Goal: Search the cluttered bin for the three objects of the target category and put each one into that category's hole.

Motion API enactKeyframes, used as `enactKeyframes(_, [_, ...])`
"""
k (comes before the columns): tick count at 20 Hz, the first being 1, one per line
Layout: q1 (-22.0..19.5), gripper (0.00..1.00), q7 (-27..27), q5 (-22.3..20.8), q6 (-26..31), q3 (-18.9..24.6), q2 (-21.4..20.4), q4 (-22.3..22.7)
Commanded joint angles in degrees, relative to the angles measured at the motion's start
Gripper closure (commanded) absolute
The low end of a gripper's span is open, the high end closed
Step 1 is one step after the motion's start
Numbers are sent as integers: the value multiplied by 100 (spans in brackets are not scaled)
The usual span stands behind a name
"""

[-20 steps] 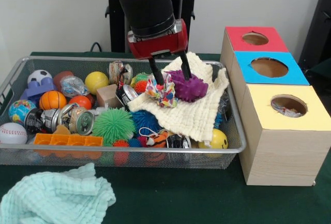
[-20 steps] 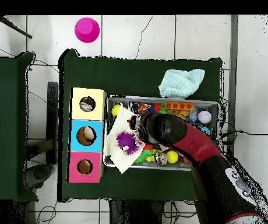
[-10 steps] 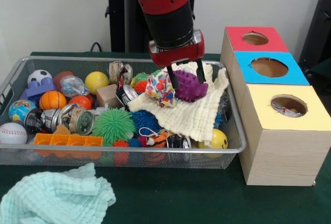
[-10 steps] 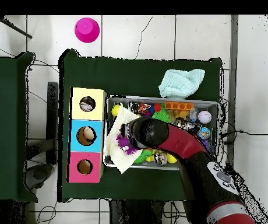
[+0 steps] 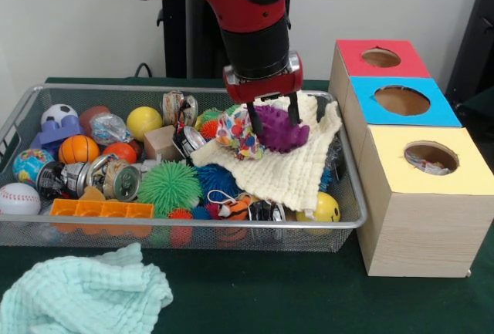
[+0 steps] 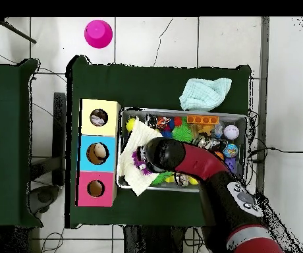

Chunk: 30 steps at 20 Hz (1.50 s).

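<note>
Dark green cloth covers the table point(image 5: 309, 303), w/ a wire mesh bin point(image 5: 351, 210) on it, crammed w/ toys: balls, cans, blocks, spiky rubber things. Beside the bin stand three wooden boxes, each w/ a round hole on top: a red box point(image 5: 382, 58), a blue box point(image 5: 402, 100) and a yellow box point(image 5: 432, 158). A pale green towel point(image 5: 81, 295) lies crumpled on the table in front of the bin. In the overhead view a pink cup point(image 6: 98, 33) sits on the floor, well apart from the table.

A cream cloth point(image 5: 289, 164) is draped over the bin's clutter at the end nearest the boxes. On top of it rests a purple spiky toy point(image 5: 279, 129), just beside a small multicolour patterned toy point(image 5: 239, 133).

The red and black arm comes down from above; its gripper point(image 5: 272, 118) straddles the purple toy, one finger on each side, spread just wider than the toy's body, not yet clamped as far as can be seen.

Judgement: the purple toy looks like soft rubber, light, squashy, w/ bendy spikes. A pinch across the middle of the body should hold, since the spikes give grip; a pinch on spikes alone would likely slip. Risk: the fingers may catch the loose cloth underneath and drag it up too.
</note>
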Motion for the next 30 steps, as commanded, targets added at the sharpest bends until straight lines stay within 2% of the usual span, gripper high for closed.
enactKeyframes(1, [354, 0, 451, -819, 218, -691, -214, -697])
enactKeyframes(7, [360, 0, 415, -904, 348, -670, -290, -770])
enactKeyframes(17, [268, 0, 464, -762, 328, -584, -366, -658])
enactKeyframes(26, [109, 0, 727, -635, -423, -437, 160, -651])
enactKeyframes(30, [31, 0, 736, -560, -430, -340, 180, -508])
